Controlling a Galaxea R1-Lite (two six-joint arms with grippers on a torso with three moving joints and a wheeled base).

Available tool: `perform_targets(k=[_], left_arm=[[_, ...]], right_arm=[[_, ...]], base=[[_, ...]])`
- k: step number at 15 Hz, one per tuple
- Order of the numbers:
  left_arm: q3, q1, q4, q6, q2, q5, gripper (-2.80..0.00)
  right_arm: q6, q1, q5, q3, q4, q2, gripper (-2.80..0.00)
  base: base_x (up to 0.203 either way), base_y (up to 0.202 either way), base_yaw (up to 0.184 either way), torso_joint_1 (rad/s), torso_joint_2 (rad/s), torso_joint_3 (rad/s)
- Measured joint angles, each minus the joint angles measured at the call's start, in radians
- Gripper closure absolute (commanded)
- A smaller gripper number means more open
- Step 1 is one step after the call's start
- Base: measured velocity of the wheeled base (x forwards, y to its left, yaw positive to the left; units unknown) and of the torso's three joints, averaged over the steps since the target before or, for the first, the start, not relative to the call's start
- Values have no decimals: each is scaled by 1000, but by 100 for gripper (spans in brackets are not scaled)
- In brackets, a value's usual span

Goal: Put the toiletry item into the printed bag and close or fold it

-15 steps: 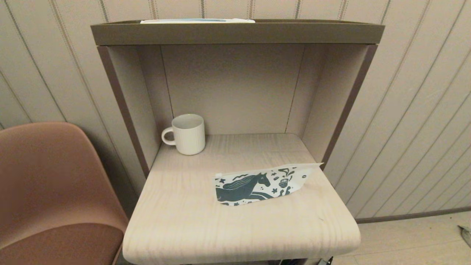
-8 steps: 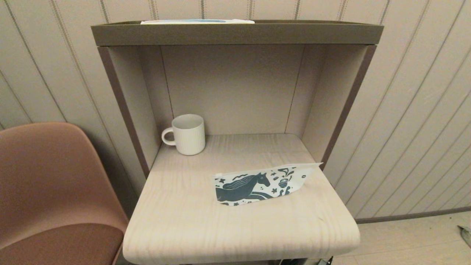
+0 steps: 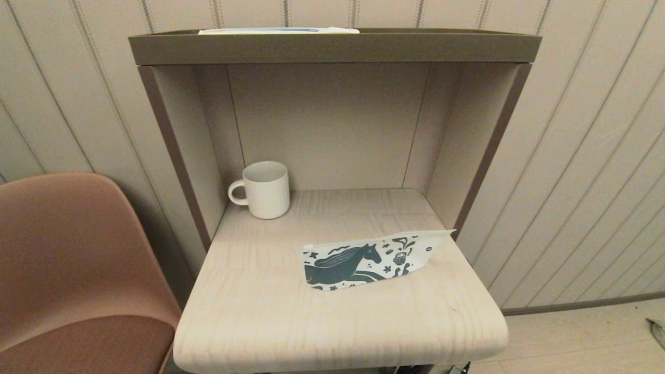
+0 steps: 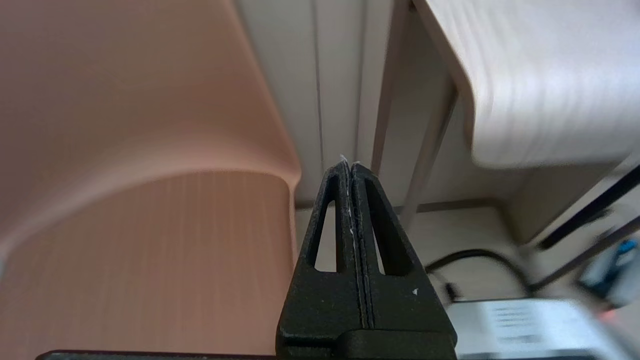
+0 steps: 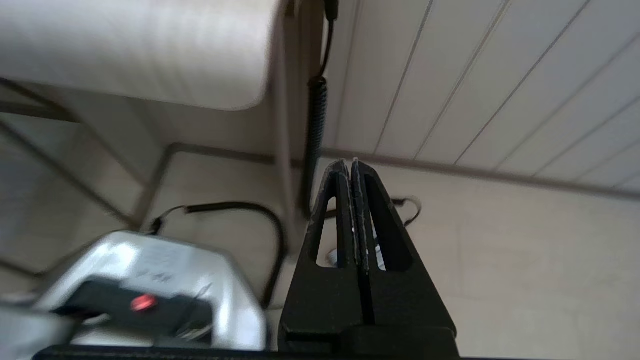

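While both our arms hang below the shelf top [image 3: 270,311], the left gripper [image 4: 349,165] beside the brown chair [image 4: 125,150] and the right gripper [image 5: 349,167] above the floor, each has its fingers pressed together on nothing. Our printed bag [image 3: 366,258] lies flat near the top's right edge, the mug [image 3: 265,189] in its back left corner.

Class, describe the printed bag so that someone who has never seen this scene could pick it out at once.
Find the pale wooden shelf inside the brown open-fronted cabinet. The bag lies flat on its front right part, well apart from the mug standing at the back left corner. Unlike the plain ribbed mug, it is a flat white pouch printed with a dark teal horse and small motifs.
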Motion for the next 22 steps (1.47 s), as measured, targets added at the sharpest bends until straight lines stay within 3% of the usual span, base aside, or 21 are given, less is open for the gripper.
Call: perform_targets(k=[3,6,12,14,16,18,22], left_arm=[[103,-2,-70,72,-66,-34,0],[136,-3,-81,107,-107,10,0],[147,-3,-82,103,-121,16,0],[150,-3,-81,87,-121,21,0],[150,-3,-80,73,-121,24,0],[150,-3,-79,67,-122,29,0],[150,-4,-81,-51,-121,75,0]], right_arm=[[-17,1,0,155,-278,-10,0],[-25,0,-12,178,-461,-13,0],[5,135,-39,181,-334,-110,0],[42,144,-144,178,-240,-196,0],[60,148,-270,179,-238,-239,0],[98,149,-291,180,-300,-259,0],[106,149,-294,181,-305,-271,0]], base=[[0,0,0,0,0,0],[0,0,0,0,0,0],[0,0,0,0,0,0],[0,0,0,0,0,0],[0,0,0,0,0,0],[0,0,0,0,0,0],[0,0,0,0,0,0]])
